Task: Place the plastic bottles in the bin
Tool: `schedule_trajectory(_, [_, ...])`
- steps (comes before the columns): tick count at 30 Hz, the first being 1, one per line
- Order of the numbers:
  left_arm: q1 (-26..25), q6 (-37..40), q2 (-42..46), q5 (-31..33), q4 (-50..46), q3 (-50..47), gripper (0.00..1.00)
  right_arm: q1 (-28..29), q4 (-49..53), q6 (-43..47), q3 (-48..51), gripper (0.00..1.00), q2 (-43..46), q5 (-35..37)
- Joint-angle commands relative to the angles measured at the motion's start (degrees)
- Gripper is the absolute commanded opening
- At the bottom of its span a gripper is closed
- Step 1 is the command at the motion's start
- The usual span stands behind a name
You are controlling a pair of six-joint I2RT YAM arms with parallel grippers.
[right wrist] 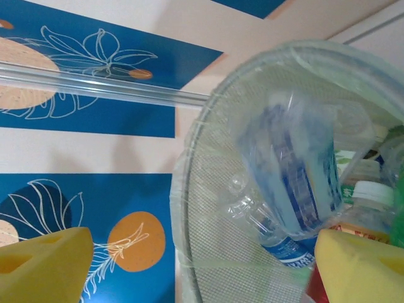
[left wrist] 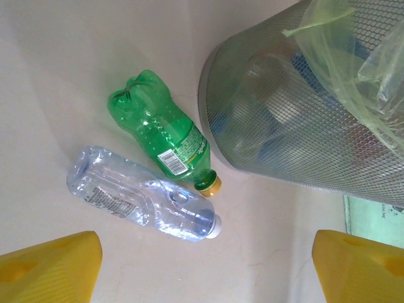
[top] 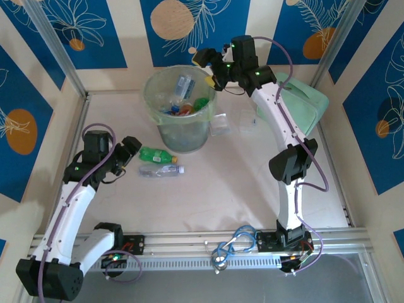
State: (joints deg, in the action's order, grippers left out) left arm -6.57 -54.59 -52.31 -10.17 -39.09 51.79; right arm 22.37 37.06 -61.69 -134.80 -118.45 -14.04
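- Your right gripper (top: 213, 68) hangs over the bin (top: 181, 126) at its 2 o'clock rim. Its wrist view shows the yellow pads (right wrist: 44, 268) spread wide with nothing pinched between them.
- That same wrist view gives you a blurred bottle (right wrist: 293, 170), clear with a blue label, inside the bin's mouth. The top view renders the bin's contents as a jumbled heap of bottles (top: 183, 101).
- Your left gripper (top: 130, 150) sits low at 8 o'clock of the bin. Its jaws are open, with the pads far apart at the bottom corners of its wrist view.
- Just at its 3 o'clock, the green bottle (top: 156, 154) and the clear bottle (top: 159, 170) lie side by side on the table (top: 240, 183), outside the bin.
- From above, the bin reads as pale-green plastic. The left wrist view resolves its wall as wire mesh under a green liner (left wrist: 341, 31), and shows the two bottles meeting near their necks, caps towards the bin's base.
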Motion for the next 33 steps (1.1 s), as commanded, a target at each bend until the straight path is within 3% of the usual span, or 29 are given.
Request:
schedule_trajectory(1, [0.77, -1.13, -0.46, 0.42, -1.70, -0.40, 0.87, -0.05, 0.86, 2.76, 2.50, 0.91, 5.32, 0.98])
schedule_trajectory(14, [1.03, -6.23, -2.01, -0.85, 0.08, -6.47, 0.85, 5.51, 2.63, 14.87, 21.52, 0.88, 23.83, 8.43])
schedule_trajectory(22, [1.29, -9.85, -6.10, -3.44, 6.37, -11.75, 0.77, 15.22, 2.32, 24.53, 39.08, 0.89, 37.46, 15.11])
schedule_trajectory(28, [4.87, -11.22, -12.37, -5.42, 12.10, -9.13, 0.78, 19.09, 1.96, 23.31, 51.22, 0.89, 43.70, 17.30])
schedule_trajectory(33, [5.69, -11.33, -19.61, -3.29, 13.84, -3.16, 0.76, 20.65, 2.03, 21.63, 56.83, 0.89, 46.57, 18.64])
